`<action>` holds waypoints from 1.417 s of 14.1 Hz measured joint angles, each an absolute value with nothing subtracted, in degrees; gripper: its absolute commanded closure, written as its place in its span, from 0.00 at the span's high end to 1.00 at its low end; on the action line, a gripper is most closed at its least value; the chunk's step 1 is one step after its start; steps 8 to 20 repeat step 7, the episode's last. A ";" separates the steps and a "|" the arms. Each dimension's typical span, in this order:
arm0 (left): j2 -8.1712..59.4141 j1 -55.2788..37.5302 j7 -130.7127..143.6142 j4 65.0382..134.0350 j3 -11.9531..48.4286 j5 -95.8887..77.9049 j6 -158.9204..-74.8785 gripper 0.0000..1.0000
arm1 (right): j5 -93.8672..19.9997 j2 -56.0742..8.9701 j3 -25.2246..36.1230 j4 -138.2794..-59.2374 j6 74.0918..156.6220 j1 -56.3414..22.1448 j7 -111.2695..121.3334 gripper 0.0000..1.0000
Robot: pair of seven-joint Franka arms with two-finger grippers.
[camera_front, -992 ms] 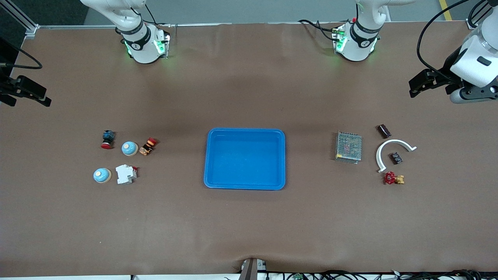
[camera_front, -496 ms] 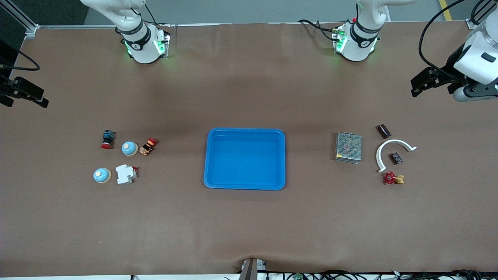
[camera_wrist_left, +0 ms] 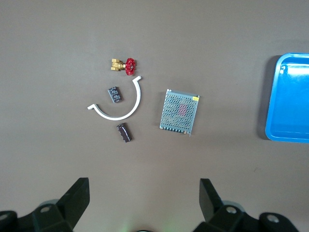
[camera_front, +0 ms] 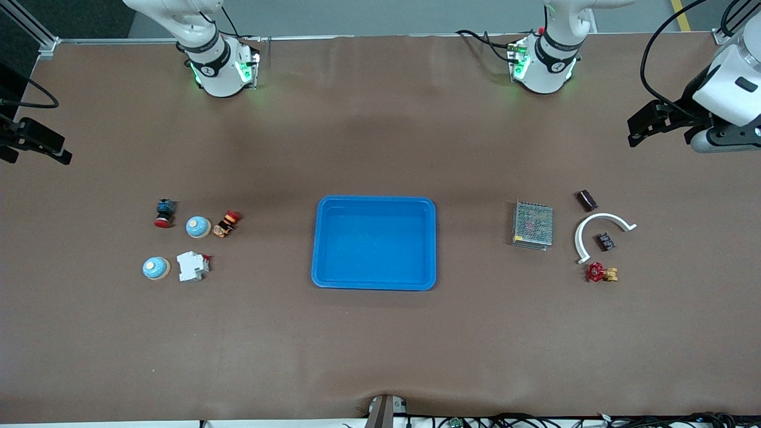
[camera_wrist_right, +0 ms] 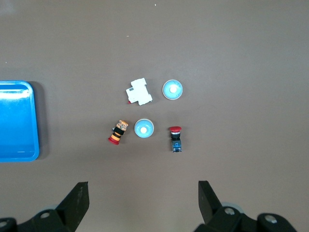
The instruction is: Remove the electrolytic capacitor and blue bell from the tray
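Left hand [camera_front: 645, 125]: fingers spread, nothing held, up over the table [camera_front: 380, 345] at the left arm's end. Right hand [camera_front: 35, 145]: fingers also spread and empty, over the right arm's end.

Capacitor [camera_front: 587, 200]: dark cylinder on its side toward the left arm's end, just beside a white curved bracket [camera_front: 600, 229].

Two blue bells toward the right arm's end: one bell [camera_front: 198, 226] between two red-capped parts, the other bell [camera_front: 156, 268] nearer the front edge, beside a white breaker [camera_front: 192, 266].

Blue tray [camera_front: 374, 282]: mid-table, empty.
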State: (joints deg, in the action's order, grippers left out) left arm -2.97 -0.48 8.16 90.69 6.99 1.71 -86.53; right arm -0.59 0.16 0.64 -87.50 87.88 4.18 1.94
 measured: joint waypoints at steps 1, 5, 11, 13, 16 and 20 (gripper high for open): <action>-2.97 -0.47 8.16 90.67 6.99 1.69 -86.53 1.00 | -0.59 0.16 0.65 -87.50 87.88 4.23 1.94 1.00; -2.97 -0.45 8.16 90.58 6.97 0.85 -86.53 1.00 | -0.59 0.16 0.69 -87.50 87.88 4.45 1.94 1.00; -2.97 -0.41 8.16 90.53 6.90 0.39 -86.53 1.00 | -0.59 0.16 0.69 -87.50 87.88 4.45 1.94 1.00; -2.97 -0.41 8.16 90.53 6.90 0.39 -86.53 1.00 | -0.59 0.16 0.69 -87.50 87.88 4.45 1.94 1.00; -2.97 -0.41 8.16 90.53 6.90 0.39 -86.53 1.00 | -0.59 0.16 0.69 -87.50 87.88 4.45 1.94 1.00; -2.97 -0.41 8.16 90.53 6.90 0.39 -86.53 1.00 | -0.59 0.16 0.69 -87.50 87.88 4.45 1.94 1.00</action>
